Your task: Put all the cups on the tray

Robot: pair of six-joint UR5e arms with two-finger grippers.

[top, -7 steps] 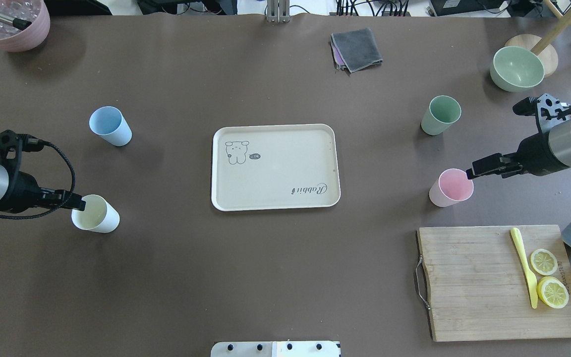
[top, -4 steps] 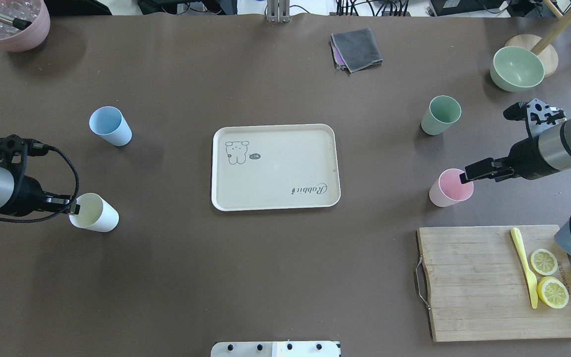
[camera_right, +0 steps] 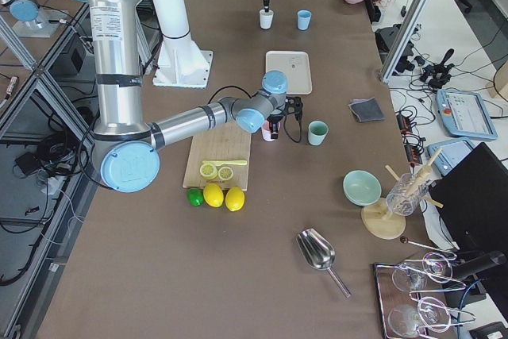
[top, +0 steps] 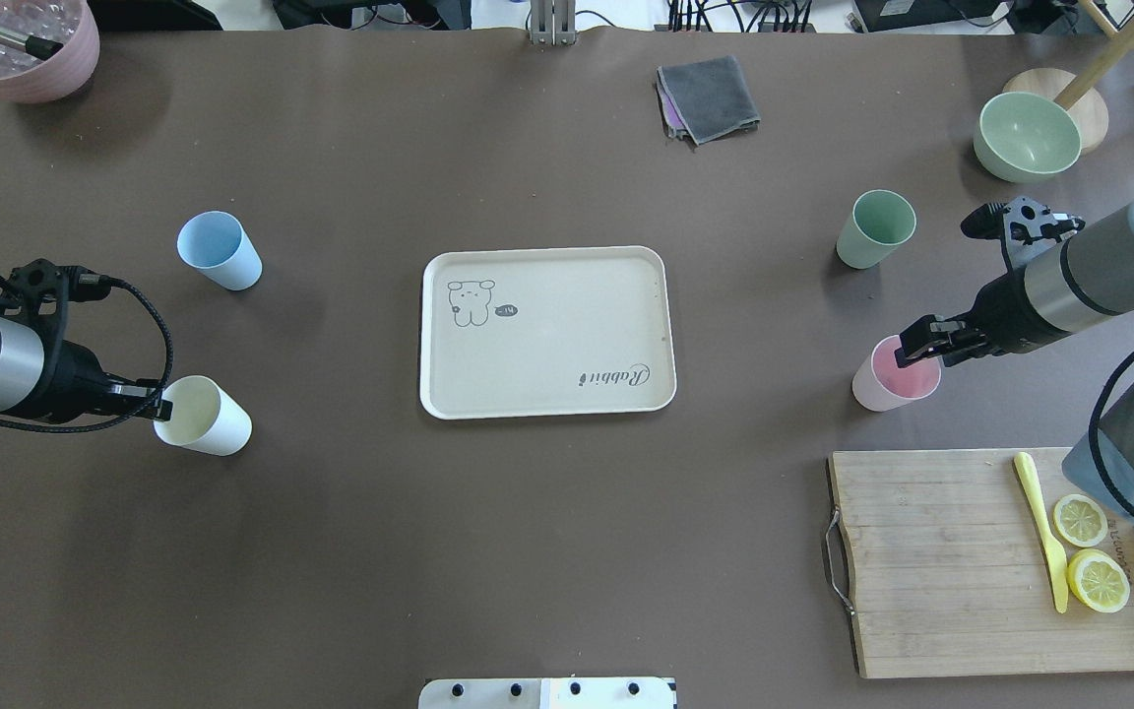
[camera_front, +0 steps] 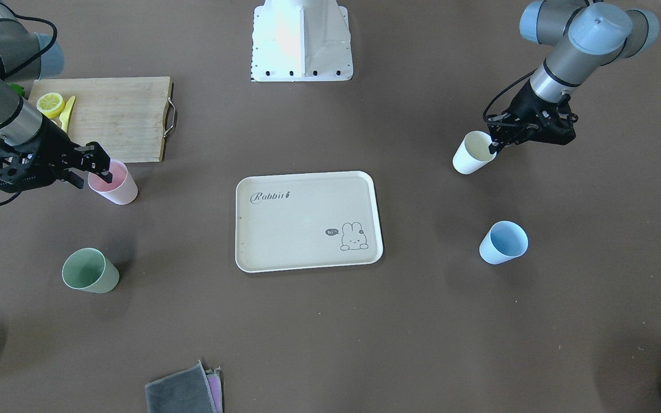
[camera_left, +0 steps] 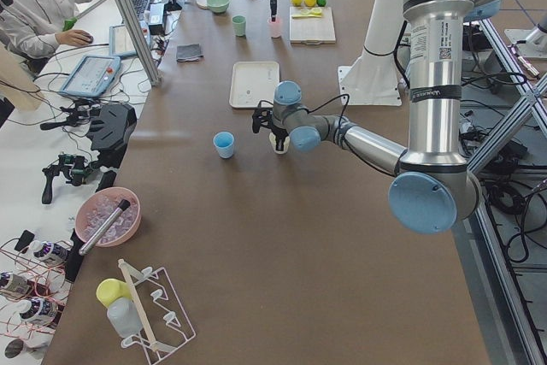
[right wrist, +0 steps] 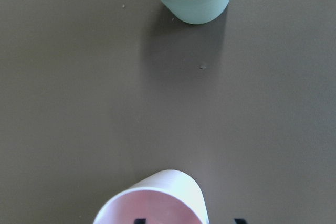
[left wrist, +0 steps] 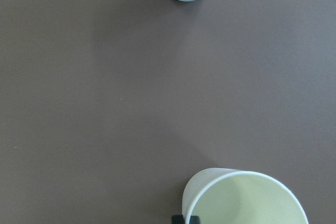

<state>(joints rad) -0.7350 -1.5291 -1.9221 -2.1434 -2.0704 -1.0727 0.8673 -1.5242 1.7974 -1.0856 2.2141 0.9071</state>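
Observation:
The cream tray lies at the table's middle and holds nothing. My left gripper is shut on the near rim of the cream-white cup, which tilts; the left wrist view shows the cup with one fingertip at its rim. My right gripper is open and straddles the rim of the pink cup; in the right wrist view one fingertip is inside the pink cup and one outside. The blue cup and the green cup stand apart on the table.
A wooden cutting board with lemon slices and a yellow knife lies near right. A green bowl stands far right, a grey cloth at the back, a mauve pot far left.
My left gripper has moved right with the cream-white cup, which shifted toward the tray. My right gripper slid left over the pink cup's rim; the pink cup has not moved.

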